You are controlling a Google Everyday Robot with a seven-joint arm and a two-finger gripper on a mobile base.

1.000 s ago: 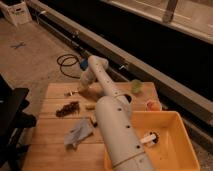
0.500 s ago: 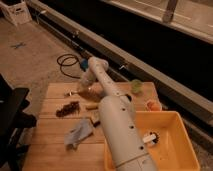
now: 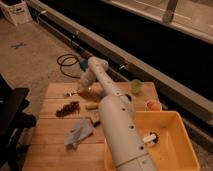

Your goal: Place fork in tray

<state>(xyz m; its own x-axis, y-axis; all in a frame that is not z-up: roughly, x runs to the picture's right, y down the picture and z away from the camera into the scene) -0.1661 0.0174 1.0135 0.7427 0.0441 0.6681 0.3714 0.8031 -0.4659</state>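
Observation:
My gripper (image 3: 81, 90) hangs low over the far left part of the wooden table (image 3: 50, 145), at the end of the white arm that reaches up from the bottom of the view. It is shut. A small pale slender piece, which looks like the fork (image 3: 72, 93), shows right at its left side. I cannot tell whether the fork is held or lies on the boards. The yellow tray (image 3: 175, 150) stands at the table's near right, well away from the gripper.
A white brush with a black tip (image 3: 150, 138) lies in the tray. On the table are a blue-grey cloth (image 3: 78, 134), a brown cluster (image 3: 67, 108), a yellowish oblong piece (image 3: 91, 106), a green cup (image 3: 136, 86) and an orange item (image 3: 151, 105). A black chair (image 3: 11, 115) stands left.

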